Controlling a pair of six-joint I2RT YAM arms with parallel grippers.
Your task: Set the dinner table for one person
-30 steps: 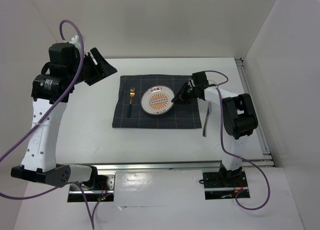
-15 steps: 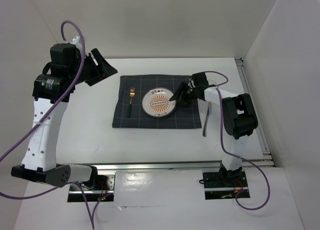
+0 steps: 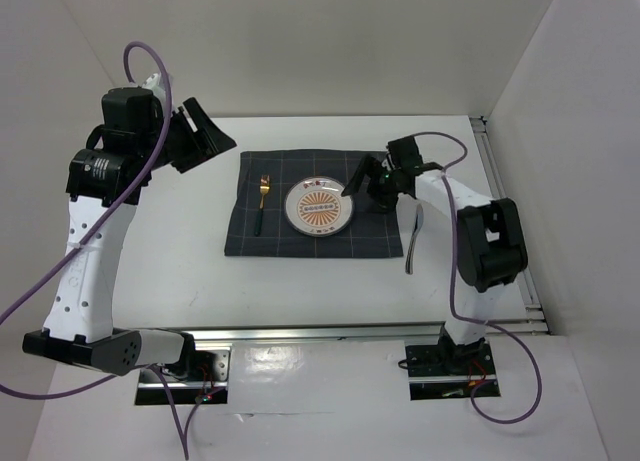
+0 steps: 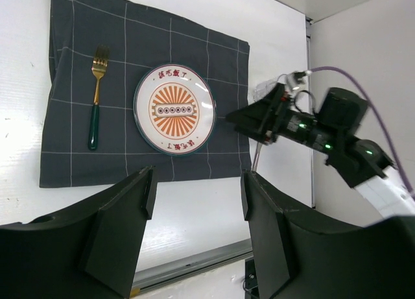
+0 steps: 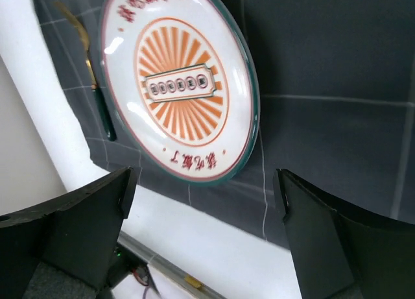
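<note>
Here's the table (image 3: 180, 251), broad, plain white and flat, with metal rails (image 3: 330, 331) along its near and right edges, lying under both arms. The right claw (image 3: 362, 181) hangs low over it, right-centre of the surface, just past the right rim of the plate (image 3: 319, 208); in its own wrist view the two fingers (image 5: 84, 221) stand wide apart with nothing between them, and the plate and white table (image 5: 214, 253) show through the gap. The left claw (image 3: 205, 136) is up high over the table's far left part, also spread wide and holding nothing, looking down on the whole setting from its wrist camera. A dark grid-lined mat (image 3: 290, 243) lies flat mid-table, carrying the plate with its orange sunburst pattern and green rim, and left of that a gold fork (image 3: 261, 203) with a dark green handle, tines pointing to the far side. A slim silvery utensil (image 3: 411, 243) lies on bare white just off the mat's right edge
</note>
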